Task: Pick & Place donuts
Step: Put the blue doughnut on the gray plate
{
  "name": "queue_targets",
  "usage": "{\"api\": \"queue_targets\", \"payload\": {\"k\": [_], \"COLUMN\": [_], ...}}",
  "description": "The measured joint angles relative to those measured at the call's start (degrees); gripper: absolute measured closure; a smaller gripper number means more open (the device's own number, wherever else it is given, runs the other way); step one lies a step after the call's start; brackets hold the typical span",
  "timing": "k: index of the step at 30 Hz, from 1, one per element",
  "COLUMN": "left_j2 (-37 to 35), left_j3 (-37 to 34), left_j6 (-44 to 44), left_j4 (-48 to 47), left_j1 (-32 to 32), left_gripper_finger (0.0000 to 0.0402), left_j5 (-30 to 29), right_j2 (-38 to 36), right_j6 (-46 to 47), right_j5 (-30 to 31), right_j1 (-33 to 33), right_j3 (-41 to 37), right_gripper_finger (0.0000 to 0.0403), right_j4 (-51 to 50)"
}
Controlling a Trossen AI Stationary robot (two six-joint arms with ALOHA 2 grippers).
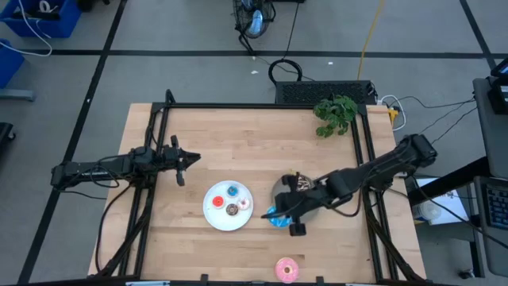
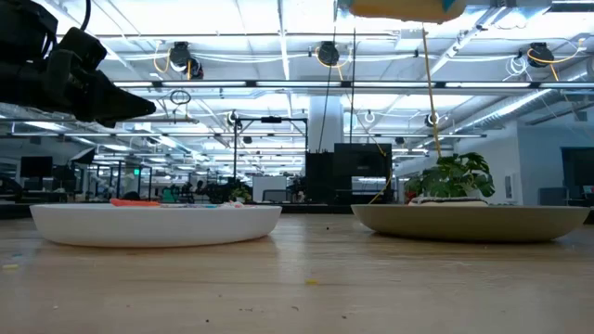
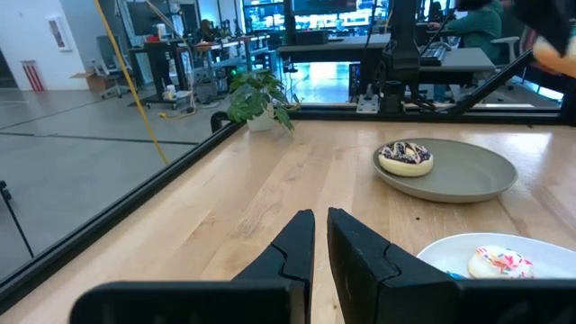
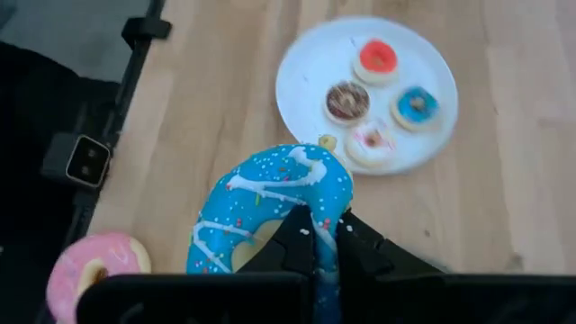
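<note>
My right gripper (image 4: 322, 229) is shut on the blue-iced donut (image 4: 270, 202), held above the table between the white plate (image 1: 214, 208) and the grey plate (image 1: 279, 191). The low view shows the donut's underside (image 2: 399, 7) high above both plates. The white plate carries the tiny red (image 4: 375, 58), brown (image 4: 346, 101), blue (image 4: 416, 105) and whitish-pink (image 4: 369, 141) donuts. The chocolate sprinkled donut (image 3: 405, 157) lies flat on the grey plate. The pink-iced donut (image 1: 287, 270) lies on the table near the near edge. My left gripper (image 1: 182, 163) waits slightly open at the table's left, above the wood. My right gripper pinches one side of the blue-iced donut's ring (image 4: 326, 193) between its two fingers, one finger (image 4: 297, 236) at the hole and the other (image 4: 360, 252) outside. The fingers slant down from the table's right. The donut is lifted clear and tilted.
A potted plant (image 1: 335, 114) stands at the far right corner. A black frame rail (image 1: 262, 106) runs along the far edge and down both sides. Bare wood lies between the left gripper and the white plate and along the near edge left of the pink-iced donut.
</note>
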Motion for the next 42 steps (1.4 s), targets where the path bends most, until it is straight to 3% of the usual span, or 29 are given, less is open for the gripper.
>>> {"api": "queue_targets", "payload": {"k": [8, 14, 23, 31, 38, 42], "left_j2": [0.0, 0.0, 0.0, 0.0, 0.0, 0.0], "left_j3": [0.0, 0.0, 0.0, 0.0, 0.0, 0.0], "left_j6": [0.0, 0.0, 0.0, 0.0, 0.0, 0.0], "left_j4": [0.0, 0.0, 0.0, 0.1, 0.1, 0.1], "left_j1": [0.0, 0.0, 0.0, 0.0, 0.0, 0.0], "left_gripper_finger": [0.0360, 0.0360, 0.0360, 0.0360, 0.0360, 0.0360], "left_j5": [0.0, 0.0, 0.0, 0.0, 0.0, 0.0], "right_j2": [-1.2, -1.2, -1.2, -1.2, -1.2, -1.2], "right_j6": [2.7, 5.6, 4.6, 8.6, 10.2, 10.5], "right_j5": [0.0, 0.0, -8.7, -13.1, -13.9, -13.7], "right_j1": [-2.7, -5.7, -10.5, -13.9, -14.6, -14.5], "right_j3": [-0.1, -5.8, -21.9, -31.0, -34.6, -34.6], "right_gripper_finger": [0.0395, 0.0395, 0.0394, 0.0394, 0.0392, 0.0357], "right_j4": [-6.9, -4.5, 12.8, 24.2, 27.3, 27.8]}}
